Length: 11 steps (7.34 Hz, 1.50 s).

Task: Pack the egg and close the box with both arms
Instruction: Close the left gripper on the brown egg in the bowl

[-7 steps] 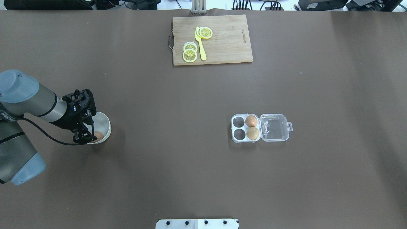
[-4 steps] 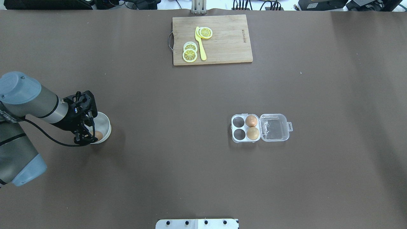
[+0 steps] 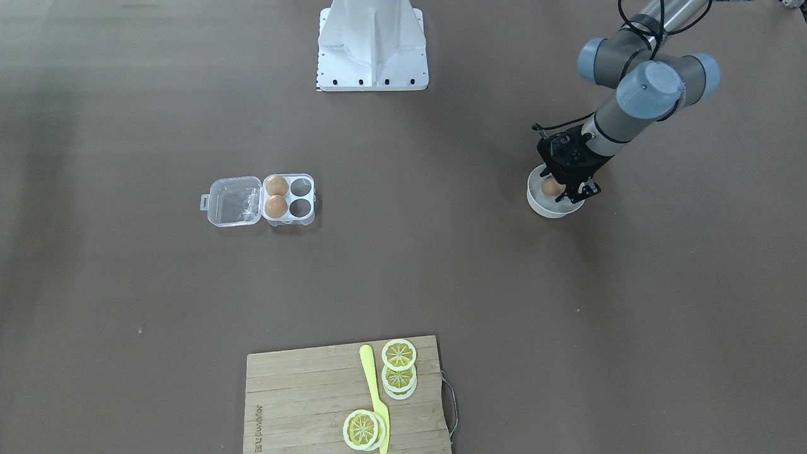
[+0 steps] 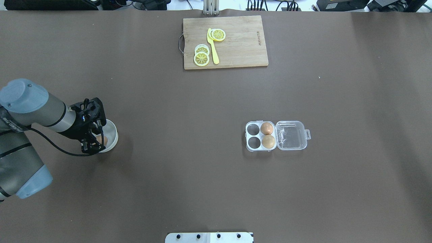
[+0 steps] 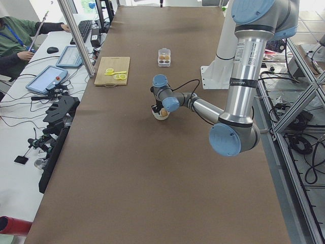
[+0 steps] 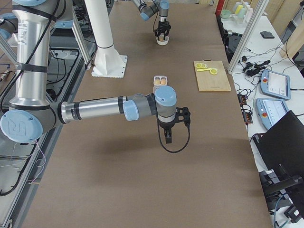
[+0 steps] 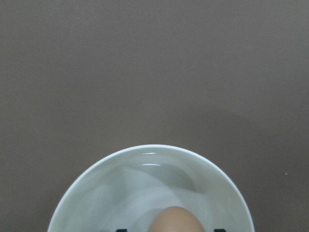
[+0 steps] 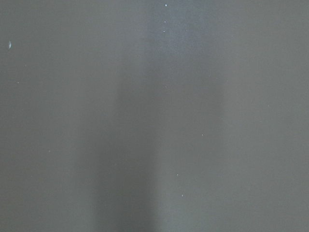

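Dropping lower into bowl [image 7: 96,170], left fingers [image 4: 91,147] now straddle the egg [image 7: 176,221], spread, not pinching yet; grasp looks next. Open box [image 4: 291,135] well away from them. Right fingers [image 6: 168,137]: cannot tell.

A robotics lab: teach pendants [image 6: 273,85] and aluminium framing [image 5: 76,35] flank the table [image 4: 202,168].

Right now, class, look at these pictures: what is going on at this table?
The left arm's pincer reaches into the white bowl, open around the egg lying there and not gripping it. The clear box lies open farther along the table, with two eggs in it and two cells empty. The right arm's pincer hangs over the table, away from bowl and box.
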Each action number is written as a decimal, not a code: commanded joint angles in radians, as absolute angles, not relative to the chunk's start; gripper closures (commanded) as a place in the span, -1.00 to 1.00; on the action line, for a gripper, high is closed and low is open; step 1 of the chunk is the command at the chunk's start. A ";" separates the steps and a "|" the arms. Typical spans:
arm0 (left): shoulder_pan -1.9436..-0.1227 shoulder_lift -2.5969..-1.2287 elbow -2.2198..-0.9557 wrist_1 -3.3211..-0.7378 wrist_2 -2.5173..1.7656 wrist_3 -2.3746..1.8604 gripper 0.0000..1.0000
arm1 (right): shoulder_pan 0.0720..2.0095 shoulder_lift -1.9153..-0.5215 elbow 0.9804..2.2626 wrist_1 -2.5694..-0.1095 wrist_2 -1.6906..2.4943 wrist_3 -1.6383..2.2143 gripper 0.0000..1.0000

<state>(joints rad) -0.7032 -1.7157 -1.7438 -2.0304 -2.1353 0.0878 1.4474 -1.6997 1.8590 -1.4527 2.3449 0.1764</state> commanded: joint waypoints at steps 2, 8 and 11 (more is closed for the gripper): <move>-0.703 -1.717 -1.738 -2.031 -2.134 0.092 -0.32 | 1.447 -1.698 1.858 -1.454 2.344 0.176 -1.00; -0.703 -1.712 -1.738 -2.031 -2.134 0.087 0.15 | 1.447 -1.698 1.859 -1.453 2.344 0.178 -1.00; -0.706 -1.706 -1.752 -2.087 -2.150 0.084 1.00 | 1.448 -1.698 1.859 -1.454 2.344 0.178 -1.00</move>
